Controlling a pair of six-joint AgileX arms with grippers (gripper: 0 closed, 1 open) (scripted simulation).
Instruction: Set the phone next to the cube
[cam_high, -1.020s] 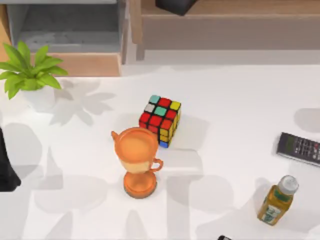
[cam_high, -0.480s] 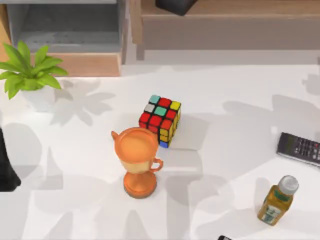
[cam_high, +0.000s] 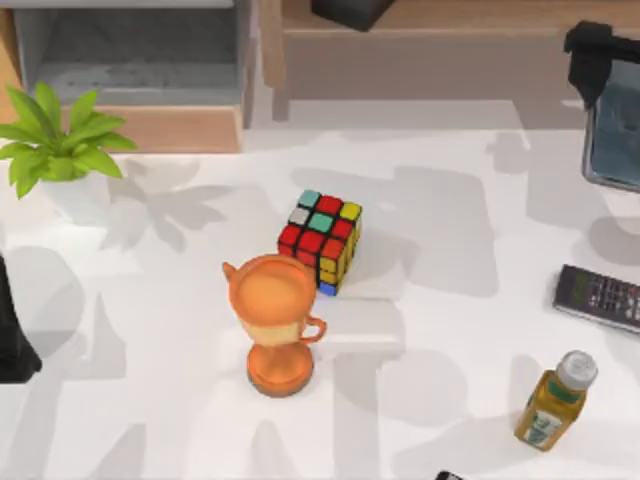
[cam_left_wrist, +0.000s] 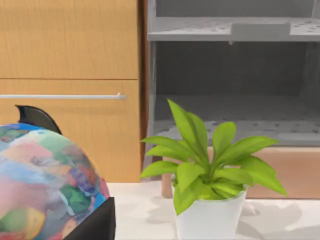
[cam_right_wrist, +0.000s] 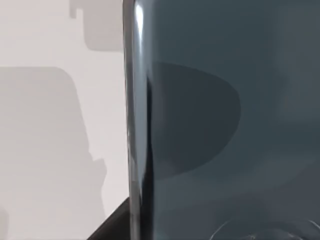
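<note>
No readable writing: the bottle (cam_high: 553, 402) label is too small to read, and the remote (cam_high: 598, 296) buttons are just specks. Vs half a sec ago, the right end effector (cam_high: 598, 62) has come in at the top view's upper right edge, carrying the phone (cam_high: 612, 135), screen toward the camera, up off the desk (cam_high: 450, 330); the black mount sits at the phone's top end, but finger spread can't be told. New big shadows fall across the desk right of the cube (cam_high: 321, 240). The right wrist view is close on the phone (cam_right_wrist: 225, 120): dark glossy screen, thin edge, pale desk beside it. Cube sits mid-desk, well apart from the phone; the orange trophy cup (cam_high: 275, 325) stands just beside its near-left corner. Open room: the bare stretch right of the cube, between it and the remote. Bottle stands near the front right corner, the plant (cam_high: 55, 150) at far left. Left arm is parked at the left edge; its wrist view shows the plant (cam_left_wrist: 210, 175), a globe (cam_left_wrist: 47, 185) and a shelf unit (cam_left_wrist: 230, 75).
</note>
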